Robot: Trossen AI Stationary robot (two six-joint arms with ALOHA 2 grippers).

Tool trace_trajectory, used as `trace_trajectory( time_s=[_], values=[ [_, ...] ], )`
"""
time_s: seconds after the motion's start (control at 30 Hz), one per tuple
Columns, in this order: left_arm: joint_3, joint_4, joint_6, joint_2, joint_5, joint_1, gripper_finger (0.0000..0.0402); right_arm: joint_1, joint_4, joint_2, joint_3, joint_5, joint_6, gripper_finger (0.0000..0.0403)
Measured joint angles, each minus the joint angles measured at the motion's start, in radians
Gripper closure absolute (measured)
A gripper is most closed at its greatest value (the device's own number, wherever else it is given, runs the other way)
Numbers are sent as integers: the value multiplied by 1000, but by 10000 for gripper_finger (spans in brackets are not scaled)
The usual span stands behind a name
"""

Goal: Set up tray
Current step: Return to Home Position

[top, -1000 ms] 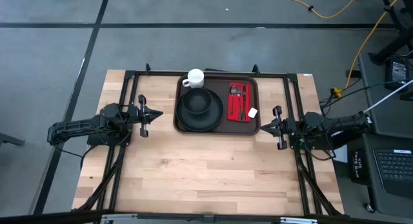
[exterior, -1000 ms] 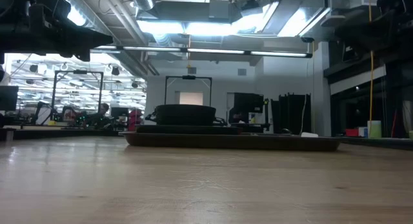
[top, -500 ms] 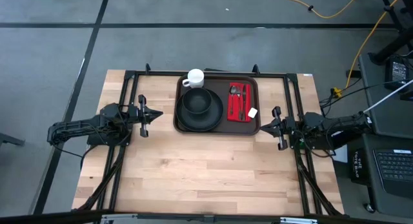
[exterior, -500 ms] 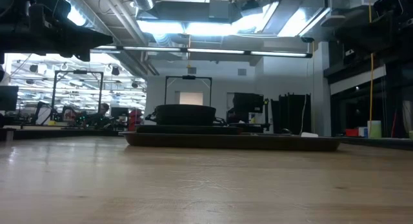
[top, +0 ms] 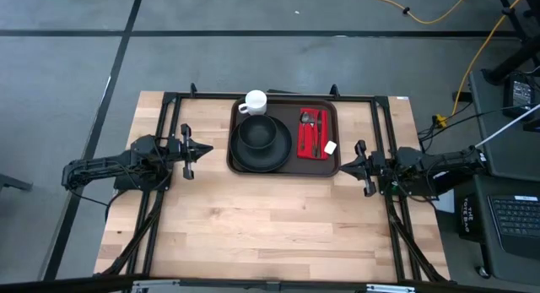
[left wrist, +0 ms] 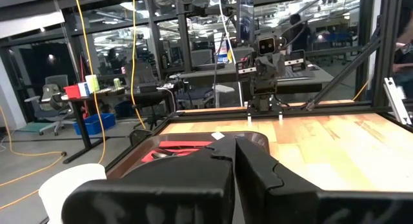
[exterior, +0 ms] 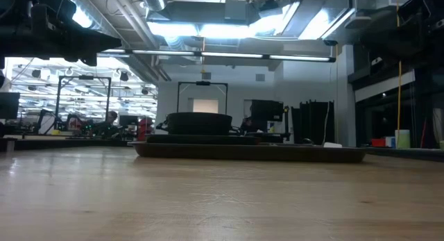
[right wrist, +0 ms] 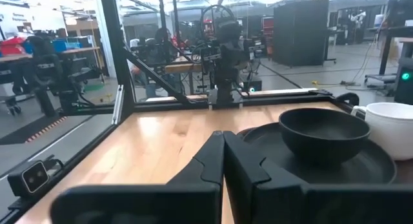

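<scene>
The dark brown tray (top: 331, 113) lies at the table's far middle. On it rest a round black plate (top: 245, 156) with a black bowl (top: 258, 132), a white mug (top: 256, 101) at its far left corner, and a red napkin (top: 314, 144) carrying cutlery. My left gripper (top: 205, 149) hovers left of the tray, shut and empty. My right gripper (top: 343, 165) hovers right of the tray, shut and empty. The right wrist view shows the bowl (right wrist: 321, 130) and mug (right wrist: 393, 126); the left wrist view shows the napkin (left wrist: 184, 146) and mug (left wrist: 71, 179).
A small white tag (top: 332, 147) lies by the napkin's right edge. A black metal frame (top: 169, 116) runs along the table's left, right and far sides. Bare wood (top: 270, 217) stretches across the near half of the table.
</scene>
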Motion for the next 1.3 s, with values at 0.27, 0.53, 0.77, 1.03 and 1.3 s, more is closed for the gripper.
trace_trajectory(
  time_s=[0.27,0.53,0.77,1.03,1.3],
  values=[
    [0,0,0,0,0,0,400,0,-35,0,0,-1,-10,392],
    [0,0,0,0,0,0,396,-36,-90,-43,1,-37,-16,392],
    [0,0,0,0,0,0,400,-40,-92,-51,1,-55,-69,392],
    [0,0,0,0,0,0,396,-40,-92,-50,1,-54,-86,392],
    [0,0,0,0,0,0,399,-40,-92,-50,1,-54,-86,392]
  ],
)
